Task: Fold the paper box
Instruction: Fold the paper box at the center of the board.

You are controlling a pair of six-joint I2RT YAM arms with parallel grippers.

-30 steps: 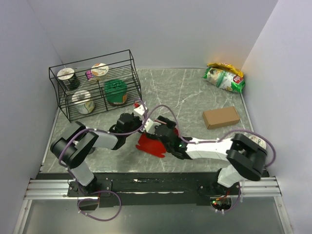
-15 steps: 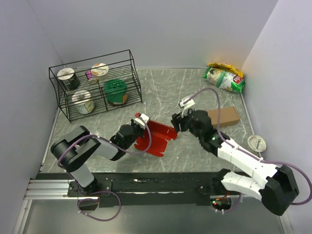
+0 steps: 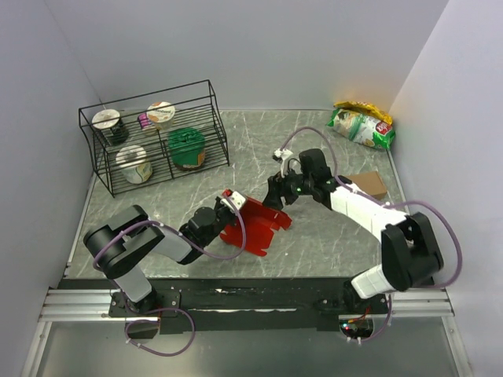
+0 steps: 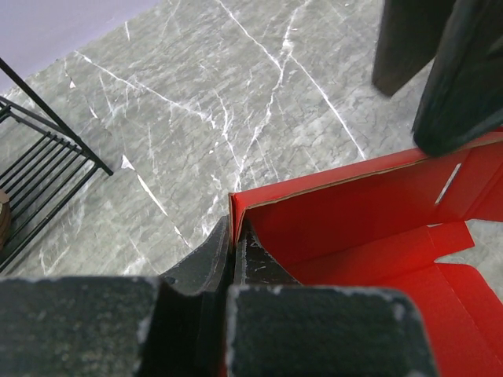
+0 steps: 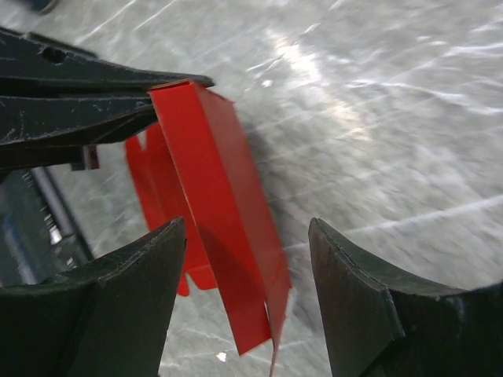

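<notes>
Mid-fold: left hand (image 4: 233,239) clamped on the raised wall's corner of the paper box (image 3: 253,224), mid-tabletop (image 3: 314,157); right hand (image 5: 244,239) apart, straddling that wall; next, likely close and crease inward.

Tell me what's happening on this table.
Two robot arms are folding a red paper box on the marble table. The left gripper is shut on one end of the box's raised wall. The right gripper is open, its jaws straddling the same wall, not yet closed on it. The box is only partly folded, with flaps lying open.
</notes>
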